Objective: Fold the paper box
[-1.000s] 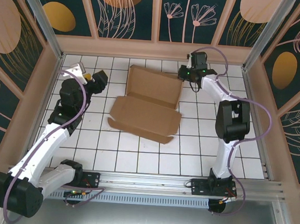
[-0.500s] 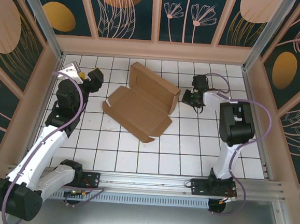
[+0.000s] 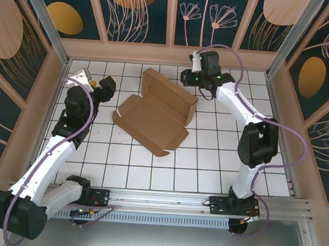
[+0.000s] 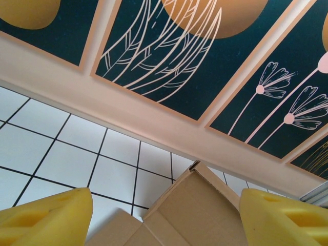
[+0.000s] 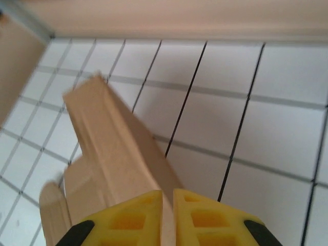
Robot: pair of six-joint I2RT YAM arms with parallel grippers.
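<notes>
This is a robot test cell in a lab. A white bench (image 3: 218, 161) ruled with a black grid is boxed in by aluminium posts (image 3: 44, 16) and wall panels (image 3: 144, 13) printed with leaves and flowers on dark teal. A left arm (image 3: 51, 154) and a right arm (image 3: 254, 138) are bolted to a slotted aluminium rail (image 3: 164, 200) at the bench's near edge, and purple cables (image 3: 233, 48) loop off them.

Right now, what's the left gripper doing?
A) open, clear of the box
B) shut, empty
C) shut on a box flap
A: the left gripper has its yellow fingers wide apart in the wrist view, and from above a gap separates it from the box.
</notes>
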